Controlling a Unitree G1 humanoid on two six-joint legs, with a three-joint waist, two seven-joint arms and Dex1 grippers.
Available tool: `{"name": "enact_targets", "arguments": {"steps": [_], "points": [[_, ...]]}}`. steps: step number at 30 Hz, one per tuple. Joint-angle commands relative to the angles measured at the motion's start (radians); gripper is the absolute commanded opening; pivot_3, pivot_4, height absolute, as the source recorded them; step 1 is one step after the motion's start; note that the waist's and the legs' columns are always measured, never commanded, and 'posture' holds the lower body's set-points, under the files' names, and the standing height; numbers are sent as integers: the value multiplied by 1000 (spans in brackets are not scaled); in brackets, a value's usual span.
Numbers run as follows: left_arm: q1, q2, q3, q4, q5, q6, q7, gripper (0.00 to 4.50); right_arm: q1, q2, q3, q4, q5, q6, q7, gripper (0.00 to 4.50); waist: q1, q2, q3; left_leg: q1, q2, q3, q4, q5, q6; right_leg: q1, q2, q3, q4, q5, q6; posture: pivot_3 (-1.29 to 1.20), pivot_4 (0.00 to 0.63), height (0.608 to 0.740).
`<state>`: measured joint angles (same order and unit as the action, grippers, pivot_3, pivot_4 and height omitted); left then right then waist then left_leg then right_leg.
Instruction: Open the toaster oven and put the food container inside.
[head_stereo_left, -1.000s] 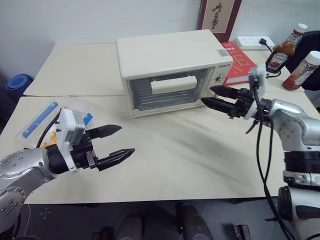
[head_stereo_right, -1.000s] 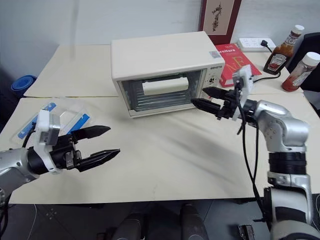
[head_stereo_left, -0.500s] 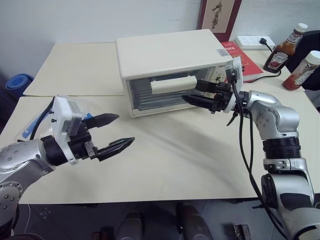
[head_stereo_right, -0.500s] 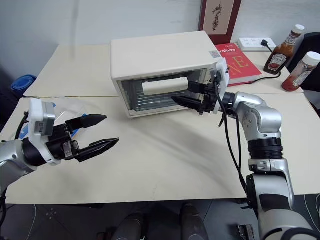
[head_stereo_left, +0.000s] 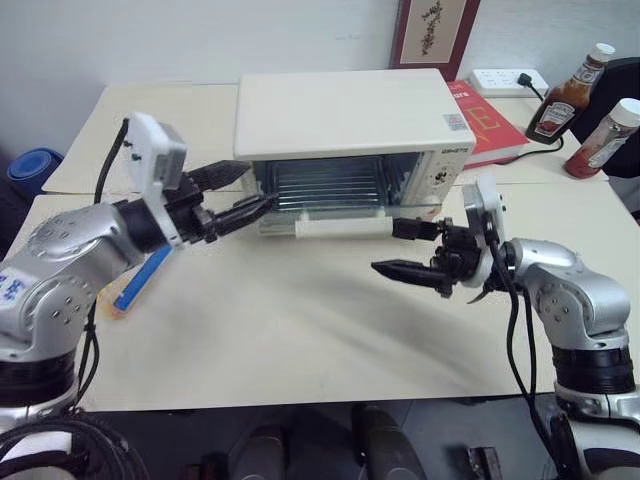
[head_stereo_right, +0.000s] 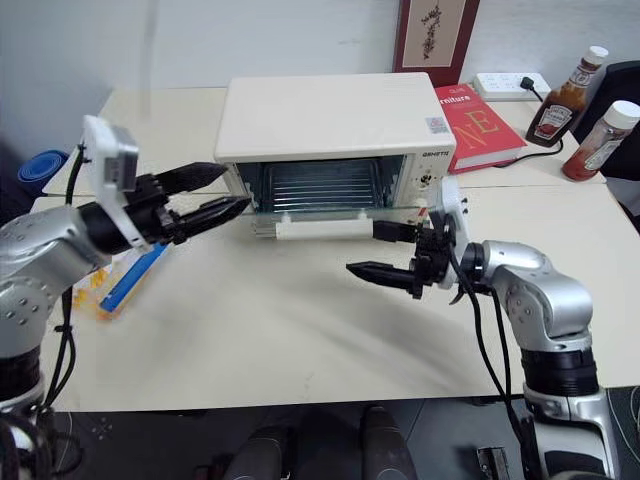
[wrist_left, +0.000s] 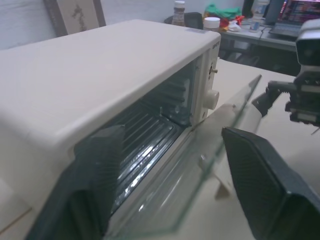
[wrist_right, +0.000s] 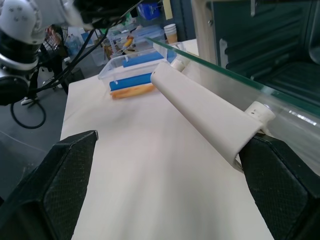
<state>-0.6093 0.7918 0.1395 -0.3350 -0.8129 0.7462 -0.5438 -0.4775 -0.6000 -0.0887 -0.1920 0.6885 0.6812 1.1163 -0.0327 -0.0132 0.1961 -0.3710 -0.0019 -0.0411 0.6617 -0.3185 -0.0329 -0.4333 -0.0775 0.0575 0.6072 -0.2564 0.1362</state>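
Cream-white toaster oven (head_stereo_left: 350, 110), door down

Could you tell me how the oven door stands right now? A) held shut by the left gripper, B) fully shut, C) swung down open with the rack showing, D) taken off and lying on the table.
C: the oven has its glass door swung down, the handle low in front and the wire rack exposed, while the right gripper is open near the handle.
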Motion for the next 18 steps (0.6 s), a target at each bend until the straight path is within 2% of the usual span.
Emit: {"name": "enact_targets", "arguments": {"steps": [1, 5, 7, 12, 18], "points": [[-86, -16, -71, 72, 104, -56, -56, 2036, 17, 8, -1, -48, -3, -55, -12, 4500, 2, 0, 0, 0, 0, 0, 0, 0, 0, 0, 0, 0, -1, 0, 0, 0, 150, 740], [-139, -16, -174, 155, 229, -115, -145, 749, 58, 21, -4, -73, 4, -74, -43, 4500, 4, 0, 0, 1, 0, -1, 1, 1, 0, 1, 0, 0, -1, 0, 0, 0, 150, 740], [-130, 13, -236, 181, 321, -177, -206, 99, 81, 23, -10, -96, 12, -76, -58, 4500, 2, 0, 0, 1, 0, -1, 1, 1, 0, 0, 0, 0, 0, 0, 0, 0, 150, 740], [-111, 27, -292, 207, 404, -238, -322, 42, 150, -2, -58, -170, 30, -67, -116, 4500, 6, 0, 0, 0, 0, -1, 1, 1, 0, 0, 0, 0, 0, 0, 0, 0, 150, 740], [-71, 11, -324, 193, 473, -303, -395, 42, 319, -84, -168, -281, 38, -42, -179, 4500, 10, -1, 0, 0, 0, -2, 1, 0, 0, 2, 0, 0, 0, 0, 0, 0, 150, 740]]}}
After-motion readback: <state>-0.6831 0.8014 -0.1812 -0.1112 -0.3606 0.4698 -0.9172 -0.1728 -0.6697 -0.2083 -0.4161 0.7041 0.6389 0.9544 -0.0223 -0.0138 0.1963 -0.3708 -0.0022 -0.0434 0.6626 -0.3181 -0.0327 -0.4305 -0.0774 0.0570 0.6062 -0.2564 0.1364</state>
